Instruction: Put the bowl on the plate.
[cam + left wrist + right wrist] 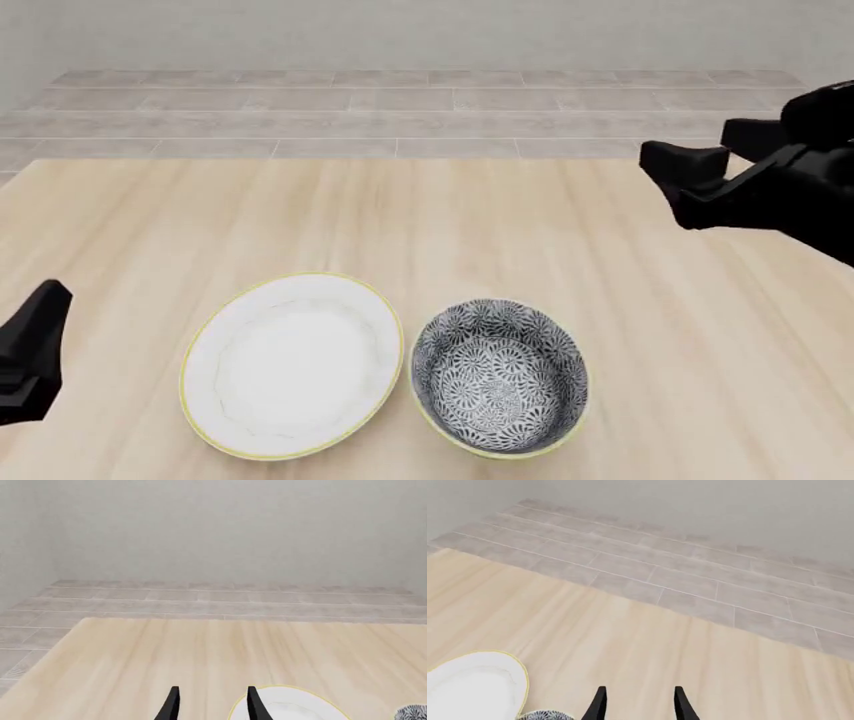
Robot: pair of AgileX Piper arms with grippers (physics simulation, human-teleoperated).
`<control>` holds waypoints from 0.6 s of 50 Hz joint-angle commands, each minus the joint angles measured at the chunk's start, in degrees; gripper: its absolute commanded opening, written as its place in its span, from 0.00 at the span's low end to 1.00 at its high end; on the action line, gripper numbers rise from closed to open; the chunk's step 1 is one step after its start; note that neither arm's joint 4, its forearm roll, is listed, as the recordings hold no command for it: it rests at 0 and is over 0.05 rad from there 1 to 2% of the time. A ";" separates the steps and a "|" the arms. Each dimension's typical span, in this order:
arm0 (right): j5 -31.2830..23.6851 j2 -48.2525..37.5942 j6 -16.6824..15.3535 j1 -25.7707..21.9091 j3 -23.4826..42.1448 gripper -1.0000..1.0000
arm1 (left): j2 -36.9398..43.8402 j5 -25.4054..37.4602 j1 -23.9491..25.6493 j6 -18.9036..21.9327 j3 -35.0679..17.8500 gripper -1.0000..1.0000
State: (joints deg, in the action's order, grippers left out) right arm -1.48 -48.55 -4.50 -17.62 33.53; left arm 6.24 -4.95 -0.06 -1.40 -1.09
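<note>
Plate point(291, 365) is lying flat on the wooden surface point(400, 220) close to the near edge, left of centre. It is white with a thin yellow rim, and nothing is lying in it.

Bowl point(499, 375) is sitting upright just beside the plate, on its right, also close to the near edge. The two rims are nearly meeting; from the front view it cannot be told whether they are touching. The bowl is resting on the surface, not on the plate.

Left claw point(30, 355) is showing at the near left edge of the surface, left of the plate and apart from it. In the left wrist view its two dark fingertips point(172, 703) are standing parallel with a clear gap between them, gripping nothing; the plate's rim is appearing just past one tip, with a sliver of the bowl at the frame edge.

Right claw point(701, 175) is hovering farther back, over the right side of the surface, well apart from the bowl. In the right wrist view its fingertips point(682, 704) are likewise parted with bare wood showing between them, holding nothing.

Beyond the far edge, grey tiled floor point(400, 110) is running back to a pale wall point(220, 530).
</note>
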 commanded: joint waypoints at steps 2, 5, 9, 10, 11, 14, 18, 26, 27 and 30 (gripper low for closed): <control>-3.00 -3.41 -2.02 -3.12 3.12 1.00 | 1.34 -1.49 -0.19 -0.21 -0.02 1.00; -3.72 -4.86 -2.61 -3.49 3.82 1.00 | 1.19 -1.47 -0.22 -0.23 0.00 1.00; -4.59 -6.07 -1.91 -4.20 4.61 1.00 | 0.94 -1.33 -0.16 -0.20 0.03 1.00; -4.81 -6.60 -1.33 -4.35 4.92 1.00 | 0.77 -1.16 -0.21 -0.25 0.01 1.00; -4.28 -7.17 -1.94 -4.20 4.68 1.00 | 0.49 -0.85 -0.29 -0.26 -0.05 1.00; -4.65 -7.98 -1.53 -4.93 4.94 1.00 | 0.03 -0.37 -0.28 -0.31 -0.12 1.00; -4.72 -9.24 -0.95 -5.58 5.19 1.00 | -0.33 -0.01 -0.28 -0.38 -0.16 1.00; -5.73 -12.01 -0.13 -6.66 6.14 1.00 | 0.09 -0.43 -0.15 -0.52 -0.05 1.00; -6.20 -12.42 0.45 -7.01 6.41 1.00 | 0.19 -0.53 -0.13 -0.53 -0.05 1.00; -6.59 -12.75 0.59 -7.18 6.52 1.00 | 0.61 -0.92 -0.13 -0.50 -0.04 1.00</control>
State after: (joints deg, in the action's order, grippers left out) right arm -6.73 -58.68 -4.93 -23.46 39.03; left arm 6.43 -5.45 -0.24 -1.81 -1.17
